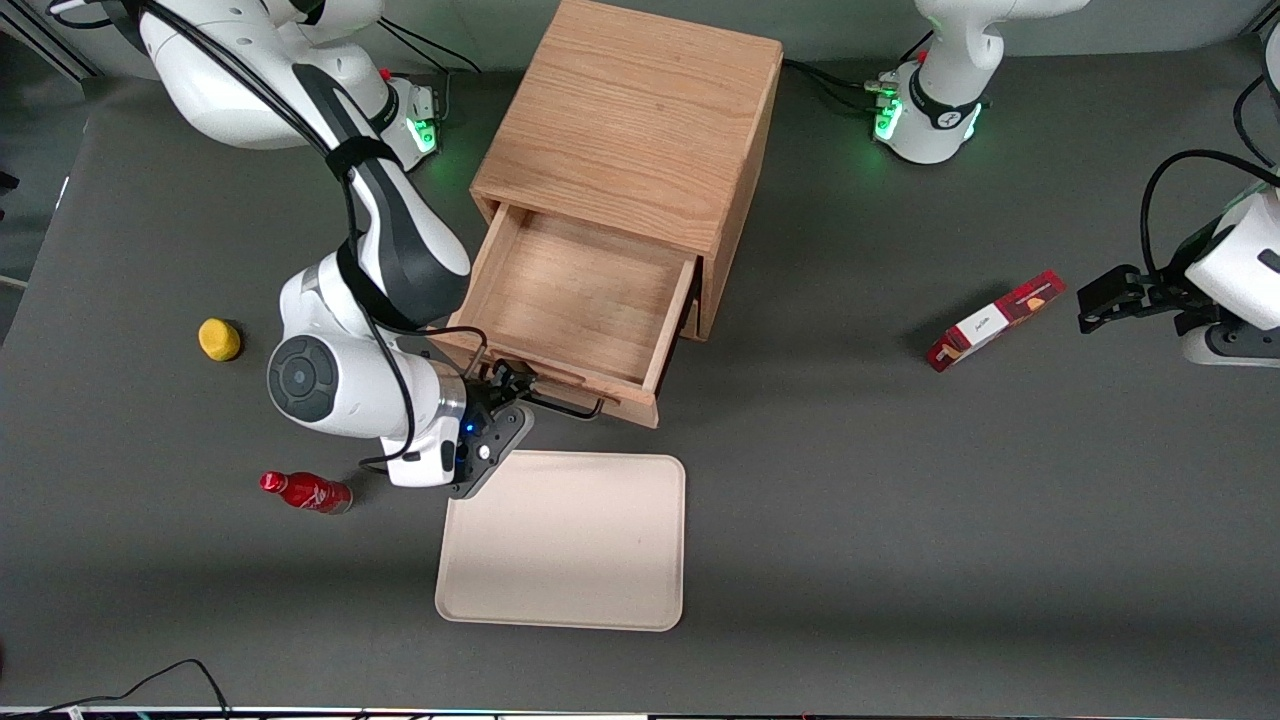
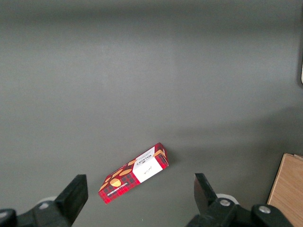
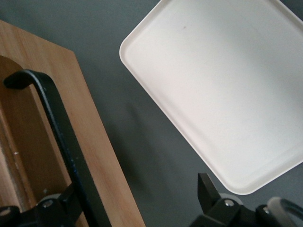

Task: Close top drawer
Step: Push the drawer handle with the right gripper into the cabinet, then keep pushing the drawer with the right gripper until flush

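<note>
Gripper [image 1: 512, 385] at frame centre, fingers spread around the black wire handle [image 1: 565, 405] of the pulled-out light oak top drawer [image 1: 575, 300], above a cream rectangular tray [image 1: 565, 545].

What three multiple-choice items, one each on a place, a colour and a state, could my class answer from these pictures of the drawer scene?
1. Where is the gripper?
A. at the top drawer's black handle
B. over the snack box
C. above the cabinet's top

2. What colour is the small bottle lying on the table?
A. blue
B. red
C. green

3. In what state is the top drawer?
A. shut flush
B. lifted out onto the tray
C. pulled out and empty

Answers: 1 A, its fingers sit by the handle at the drawer's front; 2 B, the bottle is red; 3 C, the bare wooden floor of the drawer shows in front of the cabinet.
</note>
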Robot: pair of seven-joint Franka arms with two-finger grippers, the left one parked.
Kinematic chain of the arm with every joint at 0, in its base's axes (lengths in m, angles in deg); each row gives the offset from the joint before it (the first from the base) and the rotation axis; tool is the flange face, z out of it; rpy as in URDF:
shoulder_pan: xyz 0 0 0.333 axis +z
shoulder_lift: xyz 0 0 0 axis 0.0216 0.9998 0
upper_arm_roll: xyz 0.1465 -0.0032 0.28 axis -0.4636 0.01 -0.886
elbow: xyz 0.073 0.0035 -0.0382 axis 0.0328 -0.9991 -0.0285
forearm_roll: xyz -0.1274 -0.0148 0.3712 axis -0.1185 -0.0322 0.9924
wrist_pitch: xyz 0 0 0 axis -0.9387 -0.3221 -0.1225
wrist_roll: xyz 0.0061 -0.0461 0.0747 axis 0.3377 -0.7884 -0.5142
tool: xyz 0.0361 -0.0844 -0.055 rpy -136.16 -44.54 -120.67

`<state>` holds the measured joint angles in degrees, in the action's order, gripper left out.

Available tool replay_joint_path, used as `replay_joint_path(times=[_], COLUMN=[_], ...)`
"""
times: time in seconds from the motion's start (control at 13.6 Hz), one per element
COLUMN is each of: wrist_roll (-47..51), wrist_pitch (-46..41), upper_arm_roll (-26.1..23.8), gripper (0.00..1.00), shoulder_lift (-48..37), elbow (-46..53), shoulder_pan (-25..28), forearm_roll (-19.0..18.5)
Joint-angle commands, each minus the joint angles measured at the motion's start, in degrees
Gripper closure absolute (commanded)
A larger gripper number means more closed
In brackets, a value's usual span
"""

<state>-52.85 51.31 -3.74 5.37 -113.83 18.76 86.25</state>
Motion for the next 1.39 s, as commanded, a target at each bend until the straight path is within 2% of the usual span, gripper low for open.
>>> replay_joint_path(times=[0.0, 0.51, 1.32], wrist_roll=[2.2, 5.5, 11.2], wrist_pitch=[2.1, 4.3, 6.6], upper_arm_roll=[0.2, 0.1, -7.1], gripper=[0.0, 0.0, 0.0], shoulder_lift=[-4.3, -9.4, -16.8], elbow=[-6.1, -13.1, -22.9], shoulder_pan=[2.1, 4.9, 4.9], forearm_roll=[-0.9, -0.7, -1.0])
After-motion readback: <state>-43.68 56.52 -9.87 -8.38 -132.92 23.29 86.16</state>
